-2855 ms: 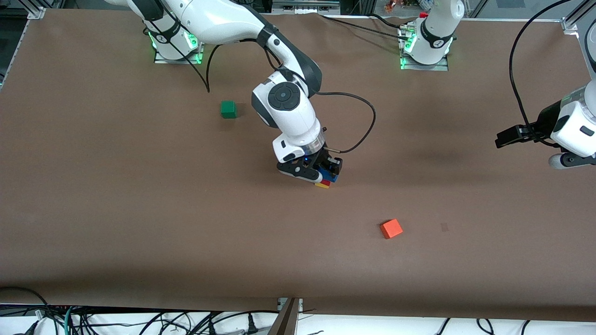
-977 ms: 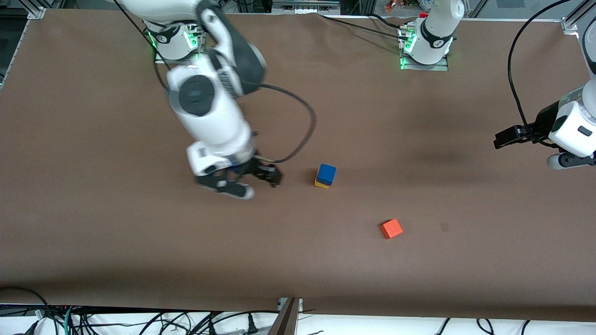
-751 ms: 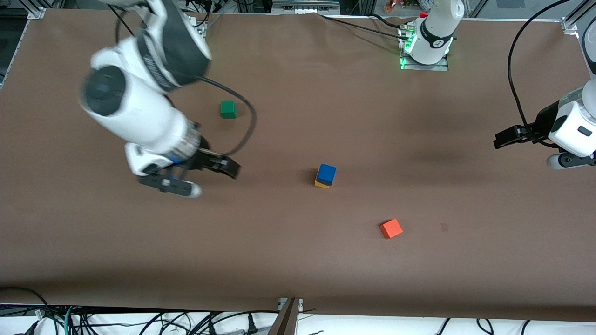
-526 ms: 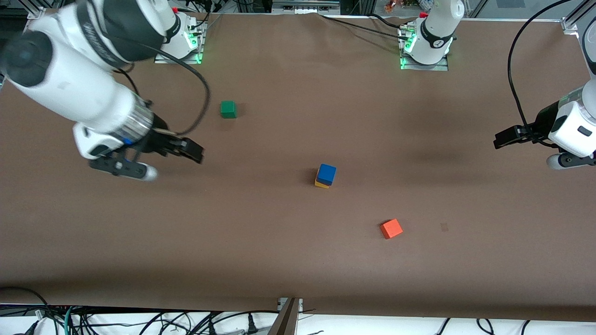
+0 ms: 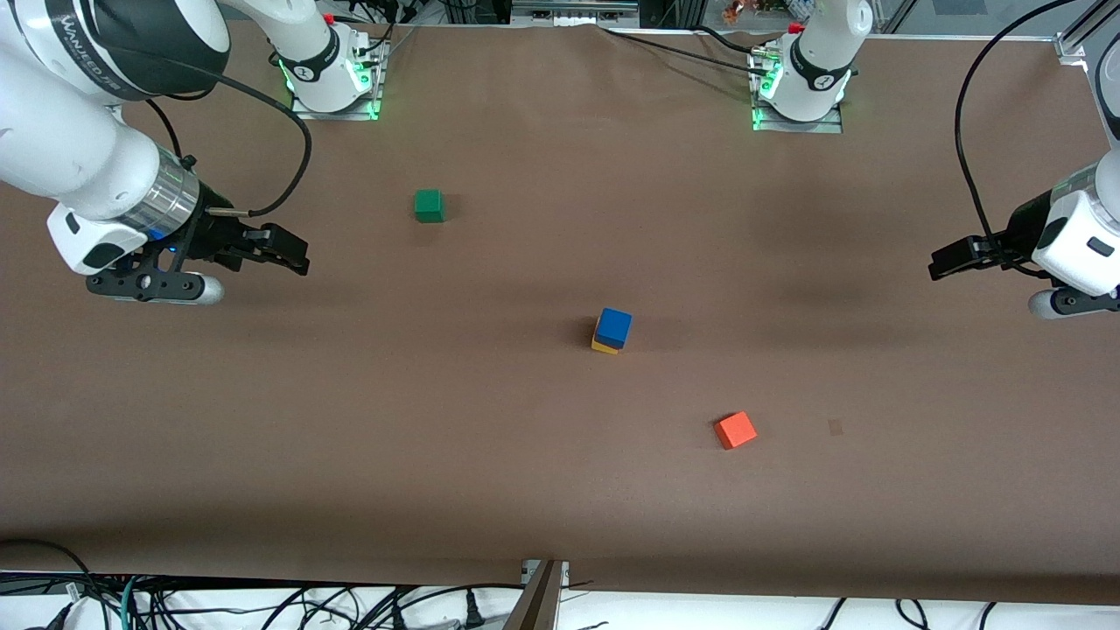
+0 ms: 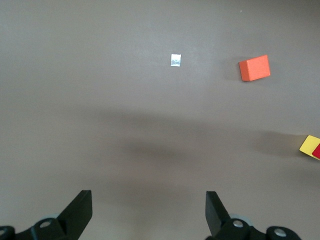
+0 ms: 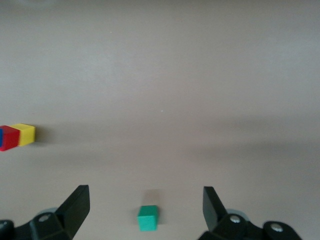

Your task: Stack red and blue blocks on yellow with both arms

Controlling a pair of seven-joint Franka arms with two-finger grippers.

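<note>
The blue block (image 5: 614, 325) sits on top of a stack in the middle of the table, with the yellow cube (image 5: 602, 347) at the bottom. The red block is hidden under the blue one in the front view. It shows between blue and yellow in the right wrist view (image 7: 9, 138) and at the edge of the left wrist view (image 6: 317, 151). My right gripper (image 5: 278, 248) is open and empty over bare table toward the right arm's end. My left gripper (image 5: 949, 256) is open and empty over the table at the left arm's end, where that arm waits.
A green cube (image 5: 429, 206) lies between the stack and the right arm's base; it shows between the right gripper's fingers in the right wrist view (image 7: 148, 218). An orange cube (image 5: 735, 430) lies nearer to the front camera than the stack. A small pale patch (image 5: 836, 427) lies beside it.
My right gripper let go of the blue block on the stack, opened, and swung away toward the right arm's end of the table. The stack stayed put. The left arm has not moved.
</note>
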